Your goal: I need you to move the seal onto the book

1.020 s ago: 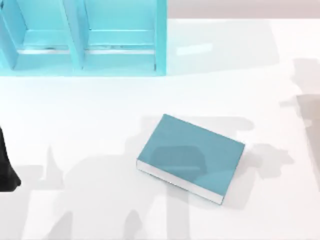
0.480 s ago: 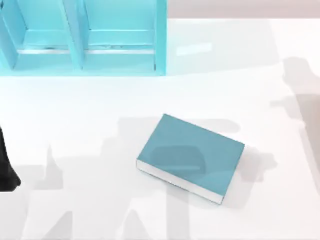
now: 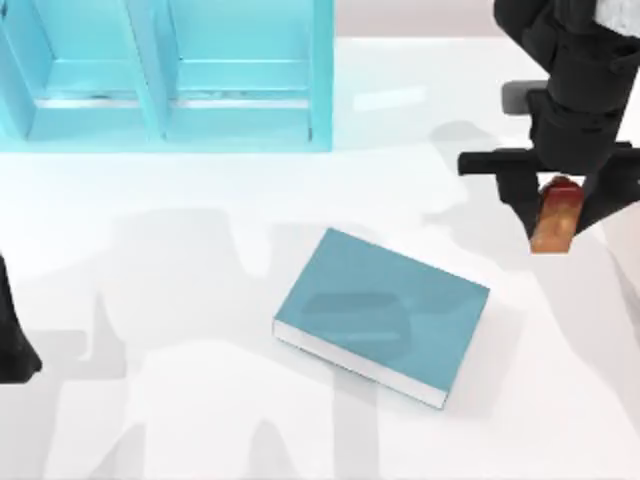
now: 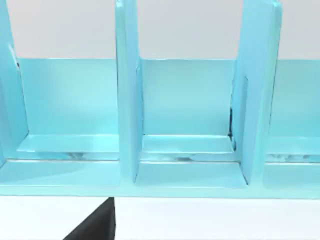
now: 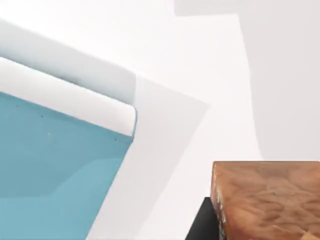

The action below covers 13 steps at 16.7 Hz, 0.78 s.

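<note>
Right gripper point(image 3: 556, 215) upper right of top view, jaws clamping seal point(image 3: 556, 213), hanging apart from book point(image 3: 385, 312) at centre. Left arm point(image 3: 14, 335) sitting at left edge, jaws cannot tell.

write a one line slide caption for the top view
Right gripper carries the seal in from the right, short of the teal book; left arm parked at left edge.

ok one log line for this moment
right gripper: shut on seal, above table right of book | left arm: parked, left edge | seal not yet placed
</note>
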### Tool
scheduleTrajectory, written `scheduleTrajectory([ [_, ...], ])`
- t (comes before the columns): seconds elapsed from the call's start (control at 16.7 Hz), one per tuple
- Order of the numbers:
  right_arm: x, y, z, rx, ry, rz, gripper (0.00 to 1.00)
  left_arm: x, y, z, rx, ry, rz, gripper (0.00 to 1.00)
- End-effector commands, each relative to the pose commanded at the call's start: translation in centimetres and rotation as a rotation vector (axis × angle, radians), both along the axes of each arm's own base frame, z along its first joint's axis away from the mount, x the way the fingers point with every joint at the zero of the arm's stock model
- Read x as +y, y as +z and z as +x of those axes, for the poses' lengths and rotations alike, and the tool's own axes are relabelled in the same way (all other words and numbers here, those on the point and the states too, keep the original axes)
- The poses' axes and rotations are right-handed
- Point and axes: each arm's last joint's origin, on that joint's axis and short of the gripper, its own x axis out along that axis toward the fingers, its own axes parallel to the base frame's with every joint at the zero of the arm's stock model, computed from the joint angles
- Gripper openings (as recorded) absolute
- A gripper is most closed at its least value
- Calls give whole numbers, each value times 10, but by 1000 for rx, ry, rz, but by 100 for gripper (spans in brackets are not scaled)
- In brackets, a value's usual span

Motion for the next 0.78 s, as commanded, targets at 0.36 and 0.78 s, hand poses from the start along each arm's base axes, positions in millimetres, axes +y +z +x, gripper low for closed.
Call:
scheduleTrajectory([
  [0.36, 121, -24, -34, -70, 20, 51, 0, 0, 0, 0, 0, 0, 0, 100],
  [0.78, 128, -26, -39, -73, 16, 62, 0, 0, 0, 0, 0, 0, 0, 100],
])
